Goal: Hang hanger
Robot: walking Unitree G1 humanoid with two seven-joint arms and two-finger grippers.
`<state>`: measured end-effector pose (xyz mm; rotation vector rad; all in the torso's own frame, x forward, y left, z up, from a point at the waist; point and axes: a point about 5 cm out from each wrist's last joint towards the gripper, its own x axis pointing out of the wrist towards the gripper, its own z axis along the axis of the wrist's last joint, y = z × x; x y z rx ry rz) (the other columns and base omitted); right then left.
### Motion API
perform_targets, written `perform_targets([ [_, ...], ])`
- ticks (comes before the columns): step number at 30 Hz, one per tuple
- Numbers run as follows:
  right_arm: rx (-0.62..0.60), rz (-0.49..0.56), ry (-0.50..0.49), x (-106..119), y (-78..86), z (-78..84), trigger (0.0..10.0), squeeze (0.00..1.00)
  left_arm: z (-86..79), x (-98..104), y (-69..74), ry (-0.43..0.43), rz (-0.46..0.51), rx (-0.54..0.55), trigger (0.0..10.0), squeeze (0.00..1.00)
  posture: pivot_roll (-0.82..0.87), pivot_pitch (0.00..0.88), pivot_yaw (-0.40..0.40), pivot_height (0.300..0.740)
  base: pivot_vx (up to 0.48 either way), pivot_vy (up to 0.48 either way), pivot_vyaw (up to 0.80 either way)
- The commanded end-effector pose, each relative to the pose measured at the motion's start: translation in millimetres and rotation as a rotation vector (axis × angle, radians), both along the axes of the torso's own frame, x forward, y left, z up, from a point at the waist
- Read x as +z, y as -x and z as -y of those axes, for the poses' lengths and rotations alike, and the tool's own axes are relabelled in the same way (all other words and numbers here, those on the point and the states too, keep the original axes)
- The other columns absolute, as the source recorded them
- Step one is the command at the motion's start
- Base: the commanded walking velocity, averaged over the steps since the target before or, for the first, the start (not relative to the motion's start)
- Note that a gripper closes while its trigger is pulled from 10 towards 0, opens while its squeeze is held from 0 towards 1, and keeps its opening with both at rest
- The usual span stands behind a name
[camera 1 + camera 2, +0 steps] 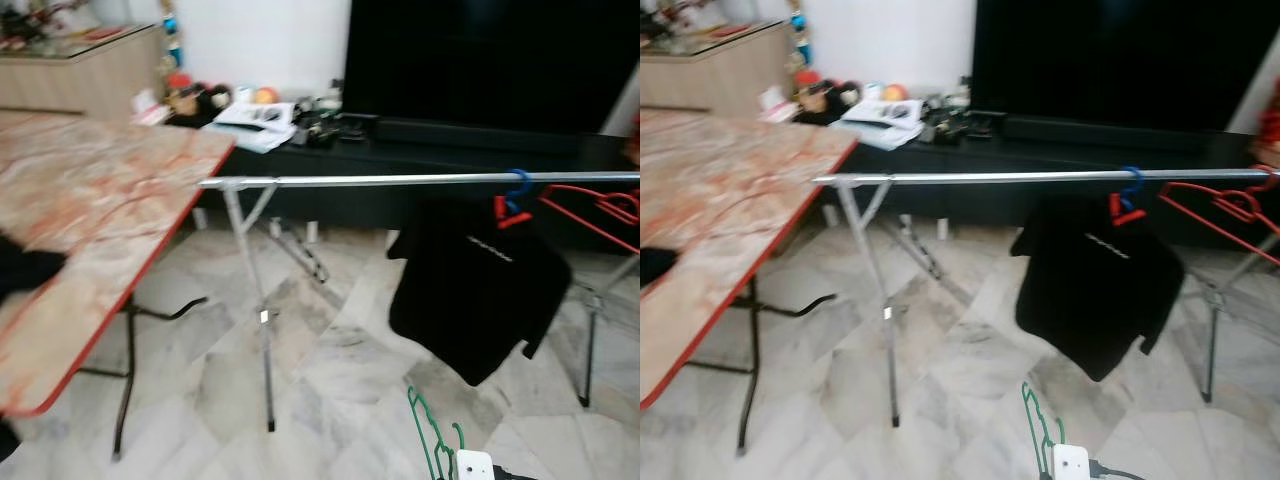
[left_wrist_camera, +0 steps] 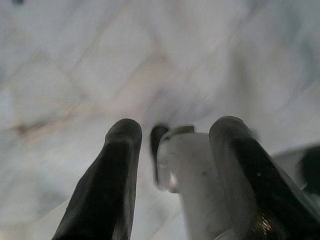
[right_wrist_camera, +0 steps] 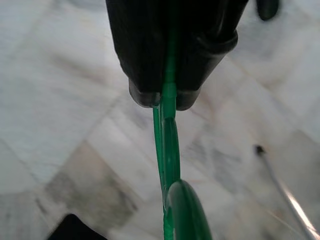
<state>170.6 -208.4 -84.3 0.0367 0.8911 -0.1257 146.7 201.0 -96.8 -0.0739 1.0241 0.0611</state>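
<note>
A green hanger [image 1: 430,440] rises from the bottom edge of the left eye view, low over the floor. In the right wrist view my right gripper [image 3: 167,97] is shut on the green hanger [image 3: 170,165], pinching its thin bar between both fingers. A silver clothes rail [image 1: 400,181] runs across the scene ahead, well above the hanger. A black shirt [image 1: 470,290] hangs from the rail on a blue-hooked hanger [image 1: 516,190], with an empty red hanger [image 1: 600,210] to its right. My left gripper [image 2: 175,130] hangs open over the marble floor, a white part of the robot behind its fingers.
A marble-patterned folding table [image 1: 90,200] with a red edge stands on the left. The rail's folding leg [image 1: 262,320] stands on the tiled floor between table and shirt. Behind are a large black TV [image 1: 490,60] and a cluttered low console [image 1: 300,125].
</note>
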Motion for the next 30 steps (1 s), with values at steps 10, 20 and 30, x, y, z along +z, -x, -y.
perform_targets([
  [10,0.017,0.046,-0.023,4.6,-12.5,-10.7,10.0,0.0,-9.8,-4.3,16.0,-0.025,-0.056,0.006,10.0,0.0,-0.03,0.024,-0.026,0.74,0.327,0.0,0.0],
  [20,0.02,0.099,-0.028,10.7,-23.7,-13.0,10.0,0.0,-11.0,-4.4,17.3,-0.024,-0.056,0.001,10.0,0.0,-0.04,0.032,-0.023,0.74,0.328,0.0,0.0],
  [30,0.078,0.241,-0.035,32.8,-59.6,-20.5,10.0,0.0,-12.5,-4.5,18.4,-0.026,-0.057,0.001,10.0,0.0,-0.04,0.033,-0.022,0.74,0.329,0.0,0.0],
])
